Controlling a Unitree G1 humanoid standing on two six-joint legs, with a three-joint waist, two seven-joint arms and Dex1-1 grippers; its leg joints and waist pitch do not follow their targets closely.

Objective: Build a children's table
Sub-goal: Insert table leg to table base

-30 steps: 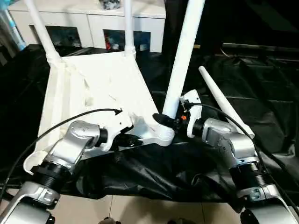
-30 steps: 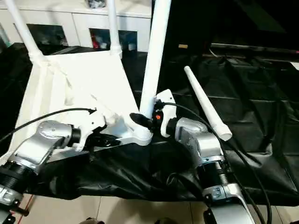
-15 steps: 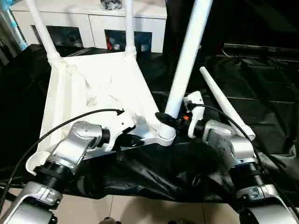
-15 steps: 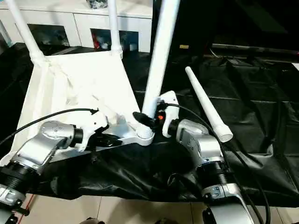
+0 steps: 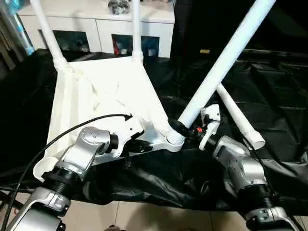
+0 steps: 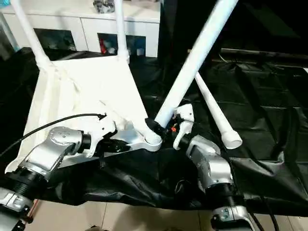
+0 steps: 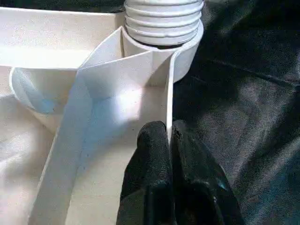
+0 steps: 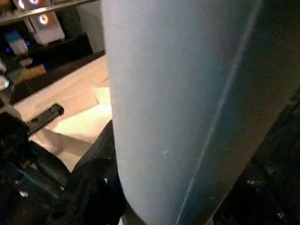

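A black plastic sheet (image 5: 269,91) covers the work surface, wrinkled and draped over the near edge down toward a pale tiled floor (image 5: 144,219); behind it stands a white cabinet (image 5: 96,19) with glass doors. The white tabletop (image 5: 103,91) lies upside down on the left half of the sheet, ribbed underside up, its far edge close to the cabinet and its near edge reaching almost to the sheet's drop-off. Two legs stand upright in the far corner sockets, the far-left leg (image 5: 48,33) and the far-right leg (image 5: 136,29). At the near right corner socket (image 5: 174,139) a third leg (image 5: 224,62) has its ribbed base at the socket mouth but leans strongly up and to the right, well off upright. The right gripper (image 5: 182,129) has its black fingers clamped on this tilted leg just above the base. The left gripper (image 7: 169,140) has its two fingers pressed together on the thin upright rim wall of the tabletop, just beside that same socket, near the table's outer edge. A fourth leg (image 5: 238,118) lies loose on the sheet to the right of the tabletop, passing behind the tilted leg, its wide open end toward the near right. Right of the loose leg the sheet is bare and open.
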